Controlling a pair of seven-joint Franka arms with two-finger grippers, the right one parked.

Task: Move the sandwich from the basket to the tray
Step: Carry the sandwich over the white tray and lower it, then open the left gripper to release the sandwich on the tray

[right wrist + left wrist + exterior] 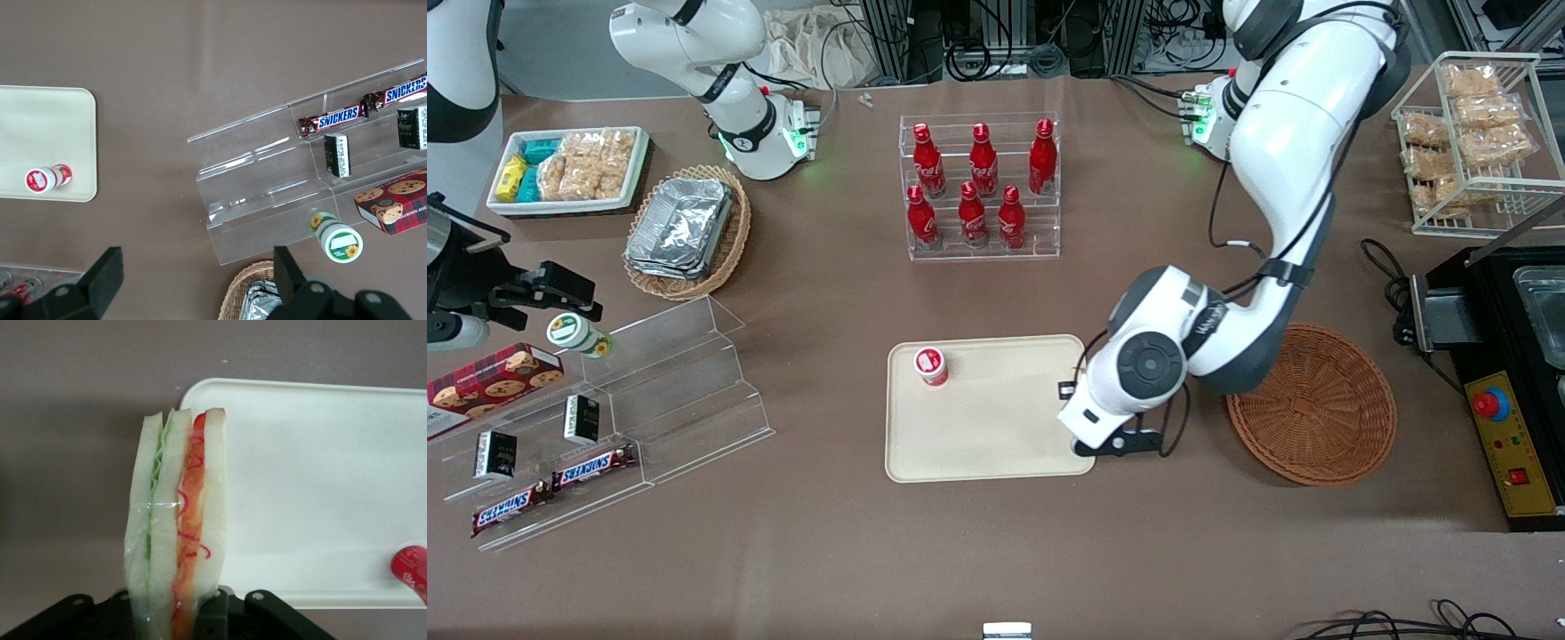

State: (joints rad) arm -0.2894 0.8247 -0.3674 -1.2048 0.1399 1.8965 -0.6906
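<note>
Brown table (996, 551): arm bent low, pincer (1116, 442) over tray (987, 427) edge, clamped on upright sandwich (177, 533).

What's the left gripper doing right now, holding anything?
Left gripper: shut on the triangular white-bread sandwich with red and green filling, held over the edge of the cream-beige rectangular plastic tray.

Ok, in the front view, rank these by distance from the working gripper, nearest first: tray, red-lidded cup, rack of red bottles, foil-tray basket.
The gripper, shut on the sandwich, hangs at the tray's edge.
1. Tray: directly below and beside it.
2. Red-lidded cup: on the tray, toward the parked arm's end.
3. Rack of red bottles: farther from the camera.
4. Foil-tray basket: toward the parked arm's end.
</note>
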